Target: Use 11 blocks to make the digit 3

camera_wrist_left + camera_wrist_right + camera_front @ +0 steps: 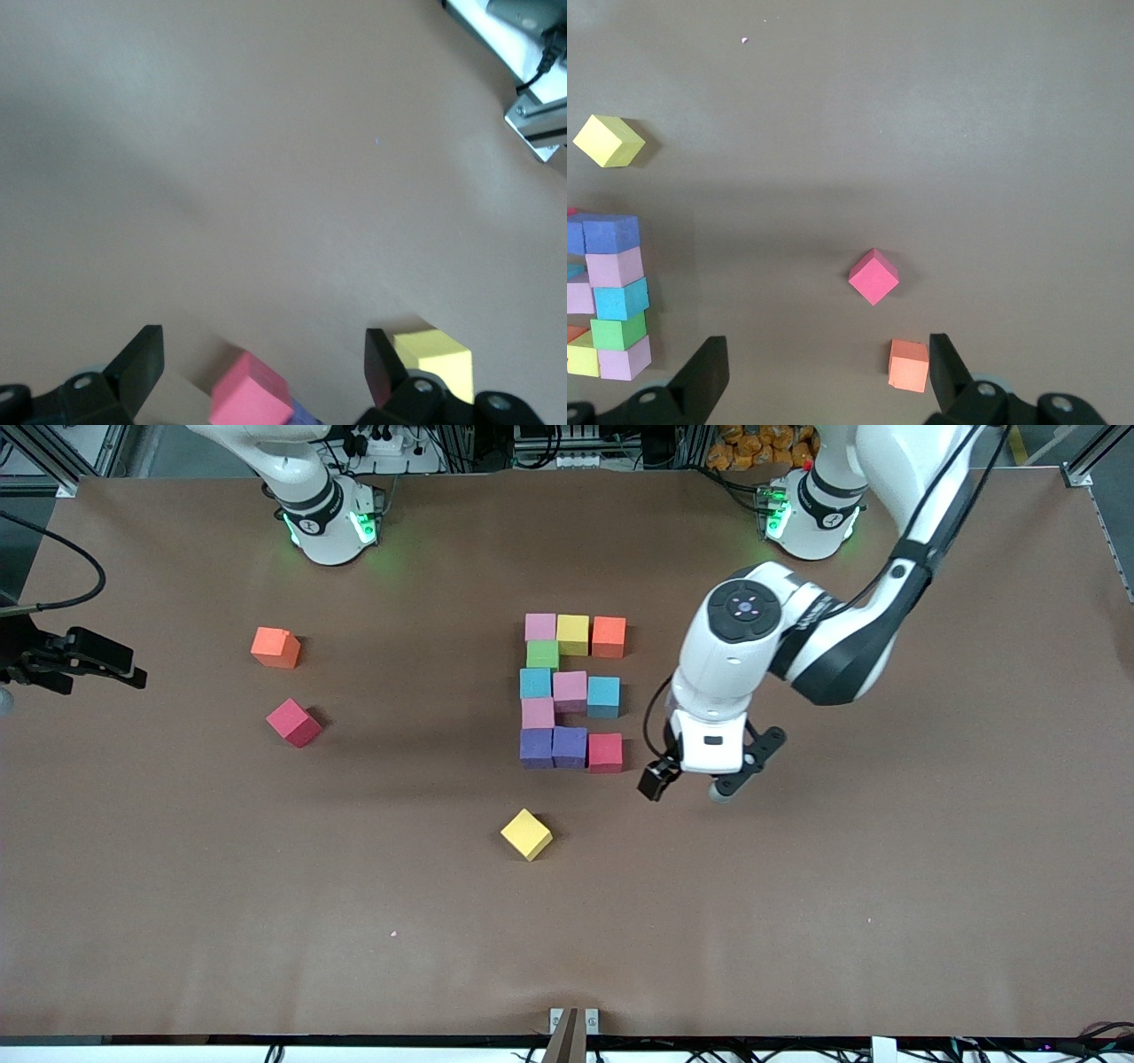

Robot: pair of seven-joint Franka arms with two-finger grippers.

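Front view first: we see the digit 3 (pixel 570 691) standing complete in the middle of the table (pixel 797 921). We count eleven blocks in it, three across in each of three rows, with single cubes linking the rows down one edge. From this camera it reads mirrored, like an E. That fits a numeral laid out to be read from the robots' side. The cubes touch or nearly touch, though the middle row sits a little crooked.

The left gripper (pixel 687 786) hangs high over bare table just beside the red corner block (pixel 605 752), toward the left arm's end. Its jaws stand wide apart with nothing between them. In the left wrist view that red cube shows between the spread fingers (pixel 142 359), apart from both. We judge this as the stance of a hand that is done with a placed cube, not one reaching for another.

Three spare cubes lie outside the figure. A yellow block (pixel 526 834) is nearer to the front camera than the digit. An orange block (pixel 275 647) and a crimson block (pixel 294 722) lie well apart from it toward the right arm's end. We judge them as surplus, since the count is met.

The right gripper (pixel 824 363) waits high over that end, jaws spread and empty, clear of the work. Only a small squaring-up of the middle row seems left.
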